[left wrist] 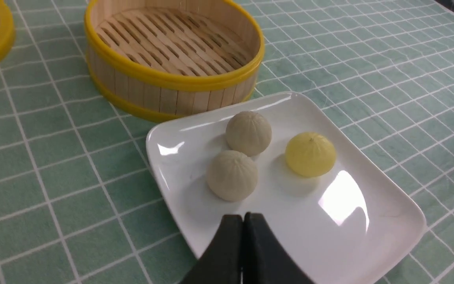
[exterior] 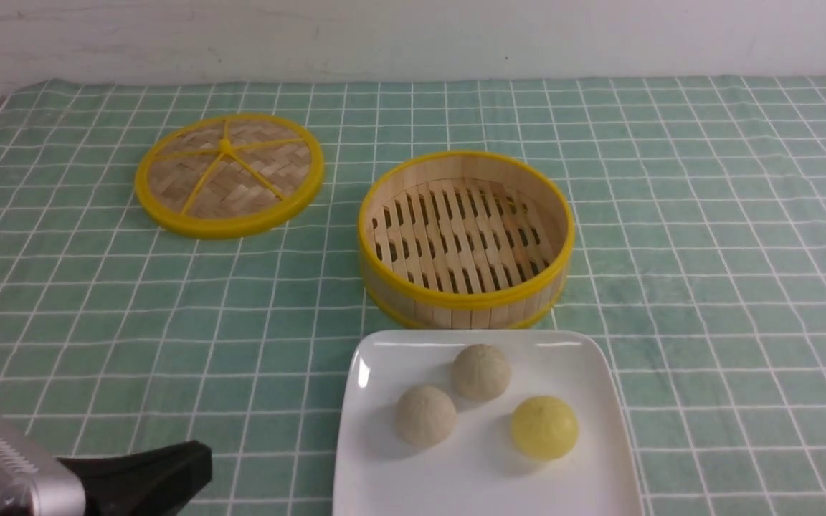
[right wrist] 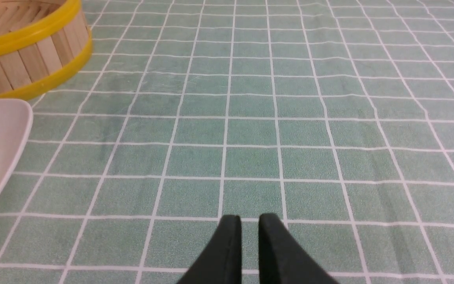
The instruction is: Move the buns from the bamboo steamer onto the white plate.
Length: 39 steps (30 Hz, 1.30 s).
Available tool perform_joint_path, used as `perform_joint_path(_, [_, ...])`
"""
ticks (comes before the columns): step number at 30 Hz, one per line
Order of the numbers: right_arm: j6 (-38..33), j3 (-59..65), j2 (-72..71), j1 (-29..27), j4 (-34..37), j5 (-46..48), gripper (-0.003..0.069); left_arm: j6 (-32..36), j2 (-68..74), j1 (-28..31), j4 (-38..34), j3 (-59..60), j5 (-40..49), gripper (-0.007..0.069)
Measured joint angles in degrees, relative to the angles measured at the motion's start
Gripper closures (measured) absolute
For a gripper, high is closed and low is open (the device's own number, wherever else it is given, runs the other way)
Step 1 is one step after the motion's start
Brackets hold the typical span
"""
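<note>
Front view: lid (exterior: pixel 229 174) lies left of steamer (exterior: pixel 465 240), apart.

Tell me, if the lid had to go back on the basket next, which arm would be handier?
Probably the left. The lid lies on the left side, nearer the left gripper, which is shut and empty. The right gripper faces bare tablecloth.

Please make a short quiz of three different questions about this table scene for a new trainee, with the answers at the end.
1. How many round buns lie on the glossy white square plate?
2. True or false: the round bamboo steamer basket holds one bun.
3. The flat woven lid lies: A) on the basket, B) on the checked cloth.

Key: 1. Three: two cream buns, one yellow bun. 2. False. 3. B.
</note>
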Motion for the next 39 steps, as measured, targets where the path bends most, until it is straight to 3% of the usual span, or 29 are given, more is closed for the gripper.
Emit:
perform_joint_path(3, [0.00, 0.00, 0.00, 0.00, -0.08, 0.00, 0.0559, -0.06, -3.57, 1.02, 1.72, 0.00, 0.07, 0.0599])
perform_joint_path(8, [0.19, 0.00, 0.00, 0.00, -0.08, 0.00, 0.0553, -0.89, -11.47, 11.94, 2.16, 0.52, 2.86, 0.0591])
perform_joint_path(10, [0.19, 0.00, 0.00, 0.00, -0.08, 0.00, 0.0551, -0.89, -15.36, 19.52, 2.29, 2.60, 3.94, 0.0591])
perform_joint_path(11, [0.19, 0.00, 0.00, 0.00, -0.08, 0.00, 0.0551, -0.89, -15.62, 20.15, 2.29, 2.60, 3.94, 0.0591])
perform_joint_path(13, [0.19, 0.00, 0.00, 0.00, -0.08, 0.00, 0.0549, -0.96, -18.29, 28.66, 2.29, 6.30, 4.01, 0.0588])
perform_joint_path(19, [0.19, 0.00, 0.00, 0.00, -0.08, 0.00, 0.0542, -1.25, -19.40, 40.10, 0.69, 14.56, 1.23, 0.0582])
perform_joint_path(23, [0.19, 0.00, 0.00, 0.00, -0.08, 0.00, 0.0538, -1.25, -20.19, 42.45, 0.92, 18.22, -0.25, 0.0580])
perform_joint_path(39, [0.19, 0.00, 0.00, 0.00, -0.08, 0.00, 0.0518, -1.25, -23.39, 42.75, 1.91, 19.84, 3.35, 0.0573])
